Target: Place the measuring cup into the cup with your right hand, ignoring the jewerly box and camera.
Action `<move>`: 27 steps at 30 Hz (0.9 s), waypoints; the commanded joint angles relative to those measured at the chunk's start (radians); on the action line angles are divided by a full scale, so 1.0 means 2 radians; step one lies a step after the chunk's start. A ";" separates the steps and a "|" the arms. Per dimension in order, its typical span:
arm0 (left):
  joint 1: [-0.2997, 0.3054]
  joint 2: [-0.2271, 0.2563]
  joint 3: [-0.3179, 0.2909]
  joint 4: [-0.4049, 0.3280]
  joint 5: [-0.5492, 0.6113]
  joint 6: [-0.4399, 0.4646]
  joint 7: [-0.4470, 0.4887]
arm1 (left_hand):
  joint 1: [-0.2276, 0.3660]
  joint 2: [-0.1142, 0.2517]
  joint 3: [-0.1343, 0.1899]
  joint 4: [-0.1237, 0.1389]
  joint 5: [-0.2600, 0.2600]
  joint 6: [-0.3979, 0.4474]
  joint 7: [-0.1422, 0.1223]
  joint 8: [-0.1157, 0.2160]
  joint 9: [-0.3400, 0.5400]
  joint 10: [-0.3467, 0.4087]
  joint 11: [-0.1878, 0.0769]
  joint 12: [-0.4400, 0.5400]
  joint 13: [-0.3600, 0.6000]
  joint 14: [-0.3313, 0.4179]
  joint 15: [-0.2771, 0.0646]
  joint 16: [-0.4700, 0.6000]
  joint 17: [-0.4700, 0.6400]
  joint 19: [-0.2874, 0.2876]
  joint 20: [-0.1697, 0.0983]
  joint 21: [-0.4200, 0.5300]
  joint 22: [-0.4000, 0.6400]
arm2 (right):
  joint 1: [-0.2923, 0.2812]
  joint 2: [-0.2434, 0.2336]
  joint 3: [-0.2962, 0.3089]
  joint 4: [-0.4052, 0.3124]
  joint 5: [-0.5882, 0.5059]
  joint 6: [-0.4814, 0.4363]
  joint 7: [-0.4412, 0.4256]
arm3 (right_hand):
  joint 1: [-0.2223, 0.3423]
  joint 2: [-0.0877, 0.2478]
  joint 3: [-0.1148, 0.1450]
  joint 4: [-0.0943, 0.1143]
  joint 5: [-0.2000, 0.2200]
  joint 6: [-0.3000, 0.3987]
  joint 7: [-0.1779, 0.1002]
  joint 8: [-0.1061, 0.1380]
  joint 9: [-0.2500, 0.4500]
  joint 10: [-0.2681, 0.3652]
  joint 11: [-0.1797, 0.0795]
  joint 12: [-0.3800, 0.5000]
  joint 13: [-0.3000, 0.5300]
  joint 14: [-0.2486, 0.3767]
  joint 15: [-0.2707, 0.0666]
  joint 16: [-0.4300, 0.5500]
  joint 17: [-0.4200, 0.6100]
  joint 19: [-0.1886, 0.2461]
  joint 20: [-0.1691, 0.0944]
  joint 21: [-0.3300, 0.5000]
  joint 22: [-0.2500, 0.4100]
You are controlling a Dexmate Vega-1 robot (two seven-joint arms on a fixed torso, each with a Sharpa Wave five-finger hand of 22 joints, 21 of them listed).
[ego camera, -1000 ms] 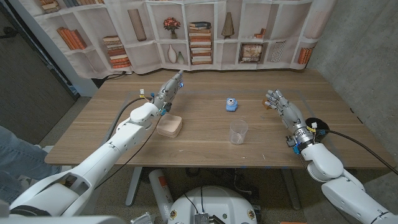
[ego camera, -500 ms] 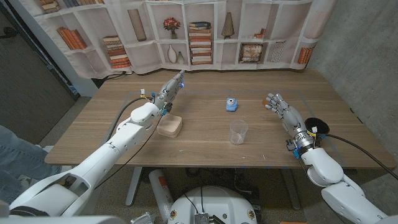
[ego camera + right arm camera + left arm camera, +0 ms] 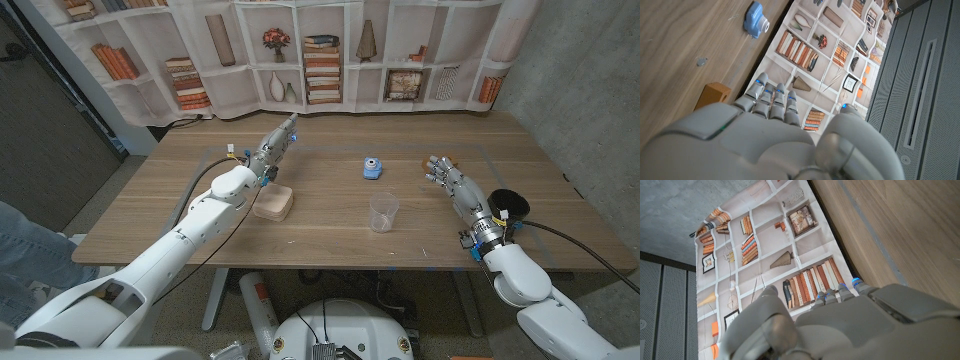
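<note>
Measuring cup [image 3: 507, 203]: black, round, on the table at the right of the head frame, just beside the right wrist, on the side towards the table's right edge. Nothing holds it.

Right hand [image 3: 452, 180]: over the table right of centre, fingers straight and slightly fanned, pointing to the upper left of the frame. It holds nothing. In the right wrist view the palm side of this hand [image 3: 755, 135] takes up the lower frame, fingers extended. It does not touch the wood.

Just past its fingertips lies a small orange block [image 3: 715, 95]. Cup [image 3: 383, 212]: clear, upright, lower centre of the frame, well apart from the right hand. Camera [image 3: 372, 168]: small, blue, above the cup in the frame, apart from it.

Tan box [image 3: 272, 203]: left of centre, shallow, just beside the left forearm. Left hand [image 3: 272, 150]: above the box in the frame, fingers straight and close together, pointing to the upper right, nothing in it.

Bookshelf-print curtain [image 3: 320, 55] hangs behind the table [image 3: 330, 250].
</note>
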 commanded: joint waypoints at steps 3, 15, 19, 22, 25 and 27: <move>0.002 0.000 0.001 -0.005 0.002 0.002 0.004 | 0.004 0.004 0.001 -0.002 -0.001 -0.003 -0.002 0.002 0.002 -0.011 -0.001 0.002 0.002 -0.040 0.001 0.001 0.002 -0.062 0.003 -0.001 0.001 | -0.009 0.003 -0.001 0.001 -0.019 0.010 -0.008 | 0.011 -0.001 0.002 -0.006 0.005 0.003 -0.002 0.002 0.002 0.002 -0.001 0.001 0.001 0.004 0.000 0.000 0.000 0.003 0.001 -0.002 0.002; -0.002 -0.001 0.004 -0.002 0.002 0.006 -0.002 | 0.005 0.005 0.001 -0.003 -0.002 -0.003 -0.003 0.001 0.002 -0.010 0.000 0.002 0.002 -0.040 0.002 0.001 0.002 -0.062 0.003 -0.003 0.001 | -0.018 0.006 0.000 -0.004 -0.052 0.019 -0.022 | 0.024 -0.011 0.001 -0.017 0.008 0.003 -0.003 0.003 0.002 -0.001 -0.001 0.000 0.001 0.003 0.000 -0.001 0.000 0.000 0.004 -0.010 0.001; -0.003 -0.001 0.005 0.000 0.002 0.007 -0.004 | 0.005 0.005 0.001 -0.003 -0.002 -0.003 -0.003 0.001 0.002 -0.010 0.000 0.002 0.002 -0.040 0.002 0.001 0.002 -0.062 0.003 -0.003 0.001 | -0.018 0.009 0.000 -0.004 -0.068 0.021 -0.030 | 0.031 -0.024 -0.003 -0.025 0.011 0.001 -0.005 0.003 0.002 -0.002 -0.002 -0.001 0.001 0.003 0.000 -0.001 0.000 -0.001 0.006 -0.014 0.001; -0.003 -0.001 0.004 0.001 0.000 0.007 -0.005 | 0.005 0.005 0.001 -0.003 -0.002 -0.003 -0.003 0.002 0.002 -0.011 0.000 0.002 0.002 -0.040 0.002 0.001 0.002 -0.062 0.004 -0.004 0.001 | -0.017 0.010 0.000 -0.001 -0.077 0.027 -0.030 | 0.039 -0.040 -0.010 -0.034 0.015 0.000 -0.008 0.003 0.002 -0.003 -0.003 -0.001 0.001 0.001 0.002 -0.002 0.000 -0.003 0.009 -0.020 0.001; -0.002 -0.001 0.003 0.001 -0.001 0.007 -0.004 | 0.005 0.005 0.001 -0.003 -0.002 -0.003 -0.003 0.002 0.002 -0.010 0.000 0.002 0.002 -0.040 0.002 0.001 0.002 -0.063 0.005 -0.004 0.001 | -0.015 0.010 -0.001 0.002 -0.087 0.032 -0.031 | 0.049 -0.061 -0.021 -0.046 0.020 -0.008 -0.010 0.001 0.003 -0.012 -0.001 -0.004 0.002 -0.005 0.004 -0.003 0.000 -0.006 0.013 -0.029 0.001; -0.001 -0.001 0.002 0.001 -0.001 0.007 -0.003 | 0.005 0.005 0.001 -0.003 -0.002 -0.002 -0.003 0.002 0.002 -0.010 -0.001 0.002 0.002 -0.039 0.002 0.001 0.002 -0.062 0.005 -0.004 0.001 | -0.014 0.010 -0.001 0.002 -0.094 0.034 -0.032 | 0.055 -0.069 -0.029 -0.052 0.022 -0.020 -0.005 -0.002 0.003 -0.021 -0.002 -0.007 0.002 -0.009 0.006 -0.004 0.000 -0.010 0.016 -0.036 0.001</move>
